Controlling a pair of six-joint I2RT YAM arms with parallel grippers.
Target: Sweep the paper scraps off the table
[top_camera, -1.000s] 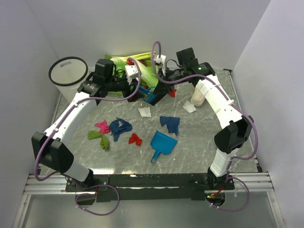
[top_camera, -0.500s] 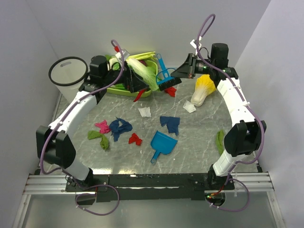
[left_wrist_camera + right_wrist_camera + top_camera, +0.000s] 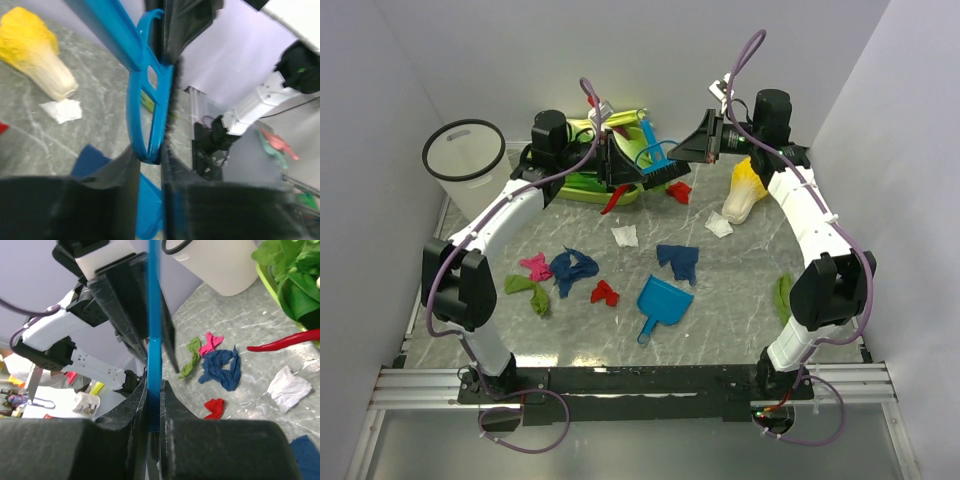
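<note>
A blue brush (image 3: 658,168) with black bristles hangs above the back of the table (image 3: 740,290), held from both sides. My right gripper (image 3: 688,155) is shut on its flat blue body (image 3: 154,360); my right gripper (image 3: 154,390) shows that blade pinched between its pads. My left gripper (image 3: 640,172) is shut on the handle loop (image 3: 145,115), the loop's end sitting in my left gripper (image 3: 150,156). Paper scraps lie on the table: dark blue (image 3: 573,268), dark blue (image 3: 678,260), red (image 3: 605,292), pink (image 3: 535,266), green (image 3: 530,292), white (image 3: 625,235).
A light-blue dustpan (image 3: 662,303) lies in front of the middle. A white bin (image 3: 463,152) stands back left. A lime tray (image 3: 582,187) of vegetables sits under the left arm, with a red chili (image 3: 615,203) beside it. A yellow cabbage (image 3: 745,190) lies back right.
The right arm lifted the brush higher and swung right. The left gripper opened wide, moved right to the brush handle and closed on it.
</note>
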